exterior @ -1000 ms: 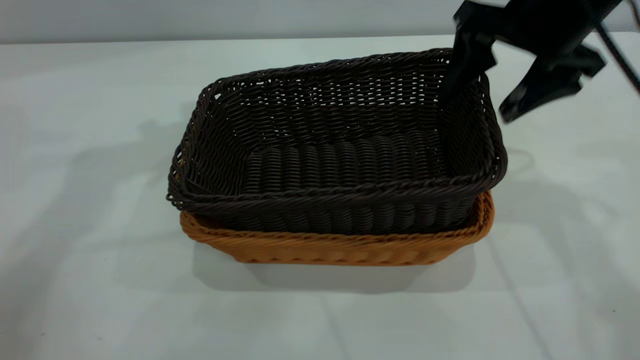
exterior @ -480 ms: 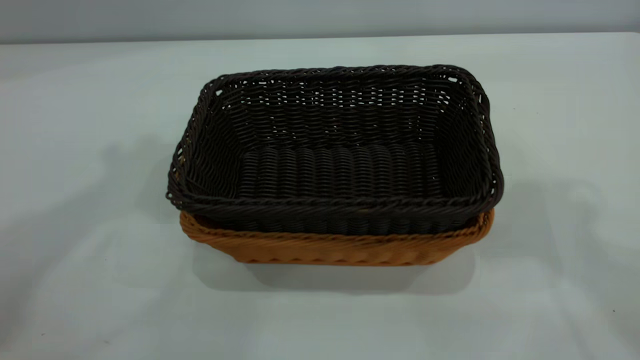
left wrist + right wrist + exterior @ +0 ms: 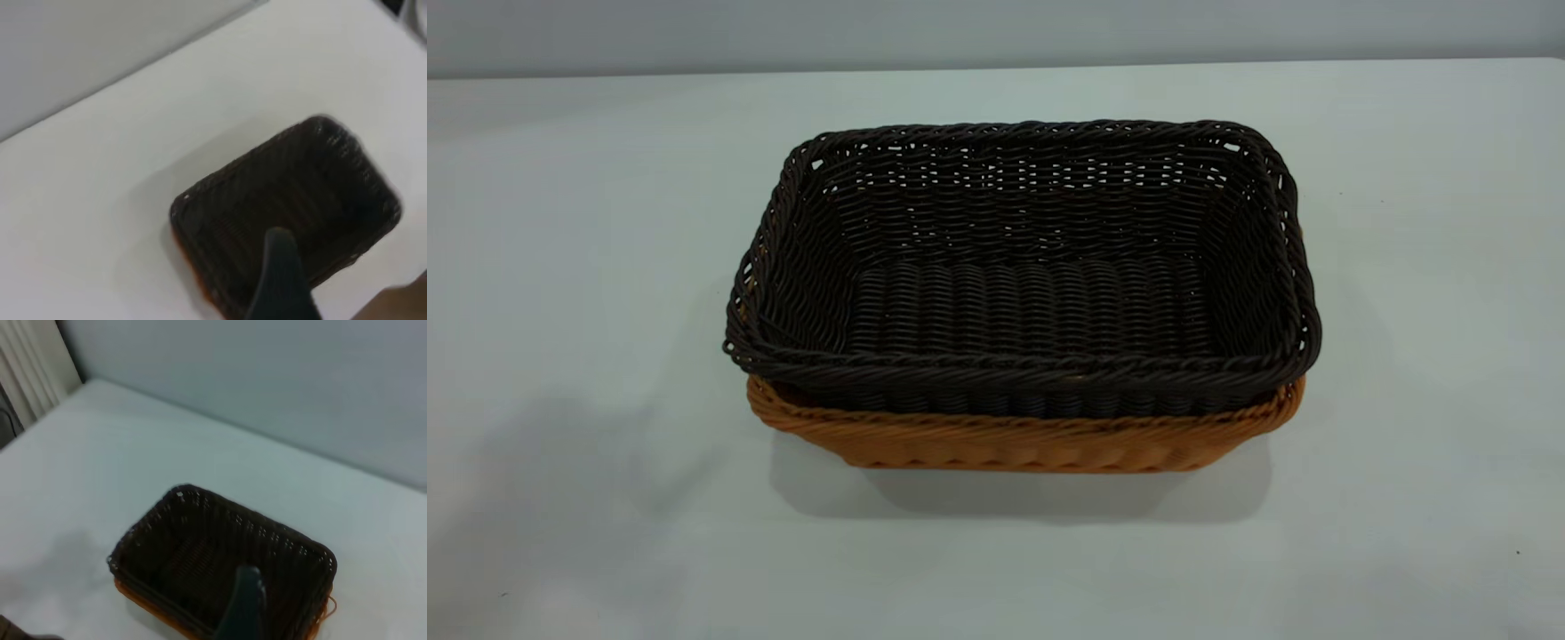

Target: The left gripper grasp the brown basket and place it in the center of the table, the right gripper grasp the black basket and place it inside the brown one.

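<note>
The wide, pale grey-white table (image 3: 560,267) is seen with the two baskets at its middle. The rectangular orange-tan woven wicker basket (image 3: 1032,440) rests on it, and the rectangular dark brown-black wicker basket (image 3: 1032,267) is nested inside, its braided rim standing just above the orange rim. A second earlier the right gripper was at the dark basket's far right corner, which was held slightly raised; that corner is now settled and level, and no arm is left in the exterior view. Both placements are judged done. From above, one dark finger of the left gripper (image 3: 283,283) and of the right gripper (image 3: 241,607) is shown, nothing is held, and both pairs of jaws stand open.
</note>
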`<state>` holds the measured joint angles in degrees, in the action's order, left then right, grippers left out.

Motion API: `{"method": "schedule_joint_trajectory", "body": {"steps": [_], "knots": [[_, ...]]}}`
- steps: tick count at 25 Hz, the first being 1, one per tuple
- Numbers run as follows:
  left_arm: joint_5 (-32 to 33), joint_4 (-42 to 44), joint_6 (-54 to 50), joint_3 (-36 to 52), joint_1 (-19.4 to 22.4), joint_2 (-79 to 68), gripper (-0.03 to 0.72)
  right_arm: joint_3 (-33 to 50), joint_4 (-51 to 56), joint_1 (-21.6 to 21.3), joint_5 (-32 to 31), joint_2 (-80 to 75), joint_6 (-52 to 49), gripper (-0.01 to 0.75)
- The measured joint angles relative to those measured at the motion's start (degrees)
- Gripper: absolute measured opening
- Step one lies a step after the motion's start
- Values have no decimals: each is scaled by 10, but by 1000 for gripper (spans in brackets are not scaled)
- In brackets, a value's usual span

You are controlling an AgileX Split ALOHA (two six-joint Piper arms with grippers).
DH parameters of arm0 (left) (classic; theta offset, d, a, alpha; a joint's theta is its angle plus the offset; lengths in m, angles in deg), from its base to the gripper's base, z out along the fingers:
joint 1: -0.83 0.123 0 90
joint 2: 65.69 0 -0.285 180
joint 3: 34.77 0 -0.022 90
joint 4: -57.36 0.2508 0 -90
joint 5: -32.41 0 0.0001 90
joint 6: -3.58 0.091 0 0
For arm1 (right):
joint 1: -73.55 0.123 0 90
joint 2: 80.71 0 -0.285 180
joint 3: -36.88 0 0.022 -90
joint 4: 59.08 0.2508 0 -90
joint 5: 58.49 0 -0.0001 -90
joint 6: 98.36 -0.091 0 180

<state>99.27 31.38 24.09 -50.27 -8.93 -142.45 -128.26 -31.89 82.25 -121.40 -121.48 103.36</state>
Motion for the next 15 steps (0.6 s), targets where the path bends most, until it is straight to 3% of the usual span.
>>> {"method": "schedule_joint_trajectory", "body": {"steps": [8, 15], "knots": [[0, 12, -47, 66, 0, 120, 466, 112, -21, 0, -34, 132, -17, 593], [0, 33, -48, 254, 0, 280, 466, 236, -71, 0, -34, 228, -19, 593]]}}
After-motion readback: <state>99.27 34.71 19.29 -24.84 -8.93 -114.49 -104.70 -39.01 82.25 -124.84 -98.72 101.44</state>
